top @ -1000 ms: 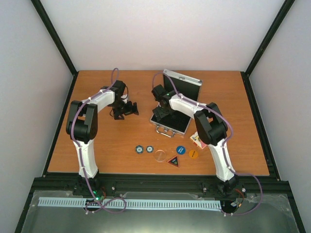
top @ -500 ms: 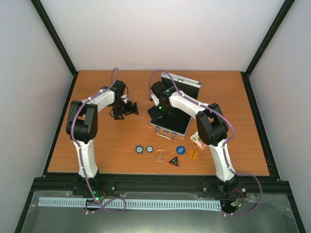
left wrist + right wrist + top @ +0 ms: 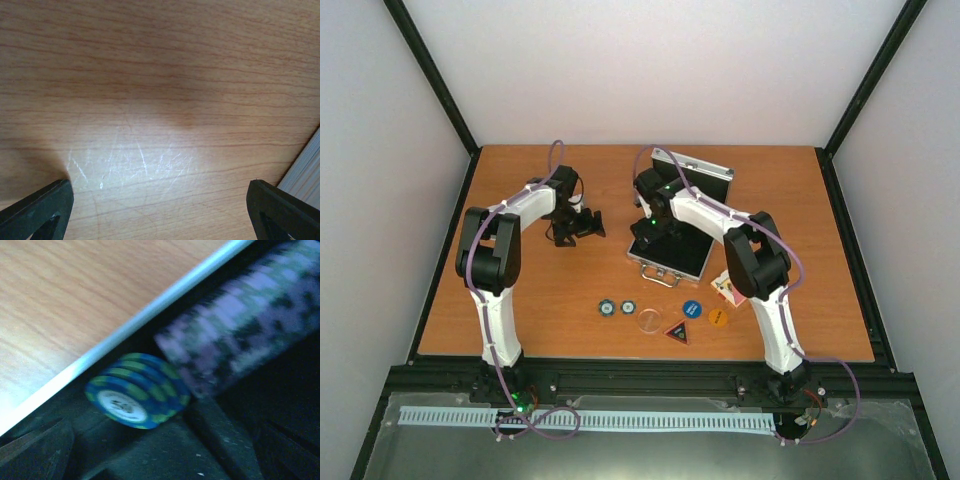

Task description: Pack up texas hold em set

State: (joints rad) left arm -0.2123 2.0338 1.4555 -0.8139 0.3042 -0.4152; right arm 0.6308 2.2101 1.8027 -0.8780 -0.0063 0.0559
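Compared with one second ago, the right end effector is seen shifted slightly leftward inside the small silver aluminium case with black lining; the left arm is found unchanged. The right end effector's jaws are held wide apart with nothing between them. They are poised just above a short stack of blue-and-green poker chips, which is lying on edge in the lining beside the case's silver rim. A blurred row of purple-and-black chips is laid next to that stack.

The left end effector is likewise spread open and empty over the bare wooden desk, left of the case. The case lid is propped open at the far side.

Near the desk's front are scattered:
- two loose chips
- a clear round disc
- a black-and-red triangular button
- a blue round button
- an orange round button

A red-backed card deck is partly hidden beneath the right arm.
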